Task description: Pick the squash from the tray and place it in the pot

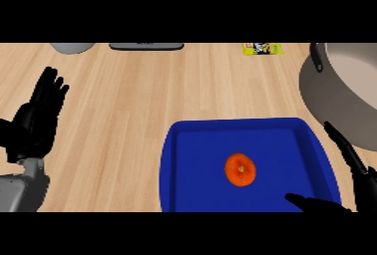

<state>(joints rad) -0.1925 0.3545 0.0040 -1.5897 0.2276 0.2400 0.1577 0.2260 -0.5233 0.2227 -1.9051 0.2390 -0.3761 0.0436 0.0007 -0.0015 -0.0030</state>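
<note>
At the near edge of the head view, the robot's right hand (346,196) hangs over the lower right corner of a blue tray (180,164), fingers straight and spread wide from the thumb, holding nothing. One finger points up along the tray's right rim; the thumb lies over the tray's near right floor. At the near left, the left hand (37,119) rests open with fingers up, well apart from the tray, its grey forearm entering from the lower left corner.

The rectangular tray with rounded corners sits on the light wooden table (147,89) and carries a single item: an orange squash (240,169), lying on the tray's floor at about the centre. The squash is near the right hand's thumb but not touching it.

Beyond the tray's right corner stands a large grey pot (331,94), cut off by the view's right edge, with a dark handle at its upper left rim. The part of its inside that shows holds nothing.

Along the far edge of the table lie a grey rounded object (72,47), a dark flat item (146,46) and a small yellow packet (263,49).
</note>
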